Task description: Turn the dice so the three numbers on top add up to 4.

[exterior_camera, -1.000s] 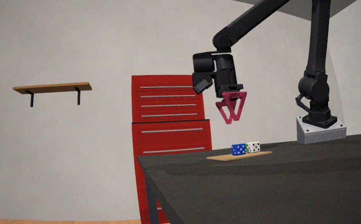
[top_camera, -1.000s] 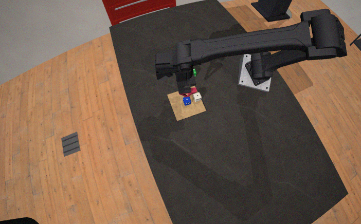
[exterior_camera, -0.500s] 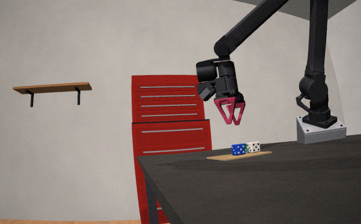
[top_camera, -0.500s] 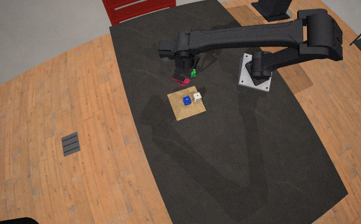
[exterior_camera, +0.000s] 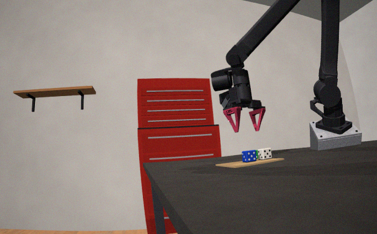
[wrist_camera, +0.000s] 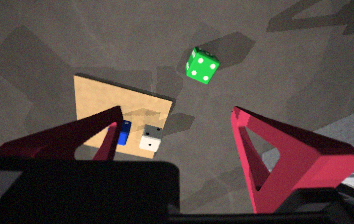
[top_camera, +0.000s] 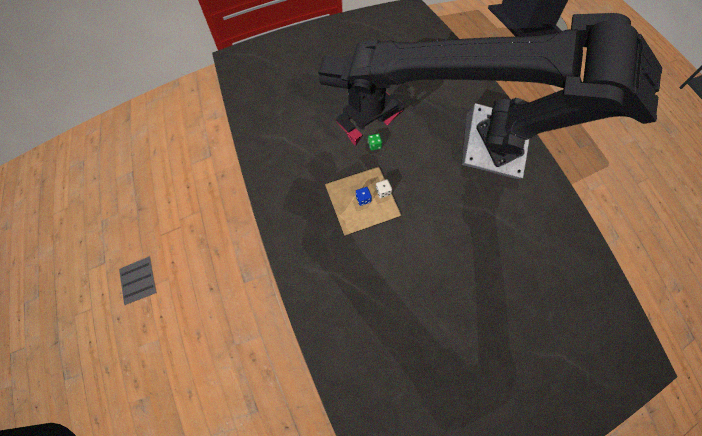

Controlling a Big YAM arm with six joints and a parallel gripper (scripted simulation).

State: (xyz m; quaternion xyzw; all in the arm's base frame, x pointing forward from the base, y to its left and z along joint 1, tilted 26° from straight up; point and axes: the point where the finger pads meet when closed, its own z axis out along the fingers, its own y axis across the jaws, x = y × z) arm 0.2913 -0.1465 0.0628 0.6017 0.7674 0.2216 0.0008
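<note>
Two fingers (top_camera: 354, 136) (exterior_camera: 236, 128) spread wide, angled down above tabletop (top_camera: 424, 259) (exterior_camera: 271, 194) (wrist_camera: 128, 30).

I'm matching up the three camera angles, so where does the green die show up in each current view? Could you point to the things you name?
Top: the green die (top_camera: 375, 141) (exterior_camera: 256, 154) (wrist_camera: 202, 65), upper middle.
Exterior: a sliver between the blue and white dice, right of centre.
Wrist: upper middle, right of the mat.
Shared landmark: the tan mat (top_camera: 367, 220) (exterior_camera: 233, 165) (wrist_camera: 98, 100).

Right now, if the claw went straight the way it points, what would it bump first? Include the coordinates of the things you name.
Probably the green die (top_camera: 375, 141) (exterior_camera: 256, 154) (wrist_camera: 202, 65), or the dark table (top_camera: 424, 259) (exterior_camera: 285, 194) (wrist_camera: 128, 30) right beside it. The open claw (top_camera: 371, 131) (exterior_camera: 246, 131) (wrist_camera: 177, 112) points down near that die, but I can't judge the exact line.
</note>
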